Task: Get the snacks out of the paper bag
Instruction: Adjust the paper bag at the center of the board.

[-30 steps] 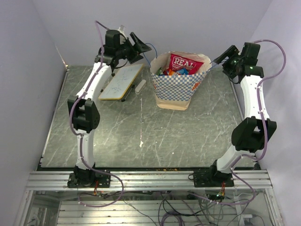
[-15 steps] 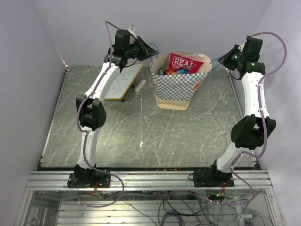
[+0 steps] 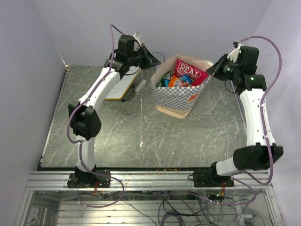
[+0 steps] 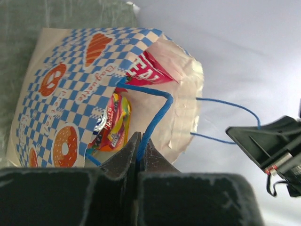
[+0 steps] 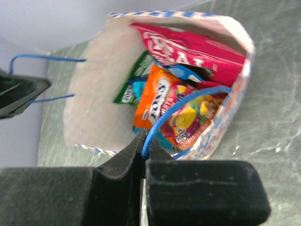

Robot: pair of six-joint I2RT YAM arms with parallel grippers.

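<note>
Two pincers, both mine, both closed tight. Far left, a white board [image 3: 123,87] stands propped up on the bench [image 3: 117,136]. Next comes my left pincer [image 4: 139,141], clamped on a blue string handle [image 4: 157,117] of the paper bag [image 3: 181,96], which sits at the back middle of the bench with its mouth open. Inside it the snacks [image 5: 157,101] are packed together (a red packet [image 5: 188,47] printed REAL sticks up highest). On the right, my right pincer [image 5: 142,146] is pinched on the other string handle [image 5: 181,100].
</note>
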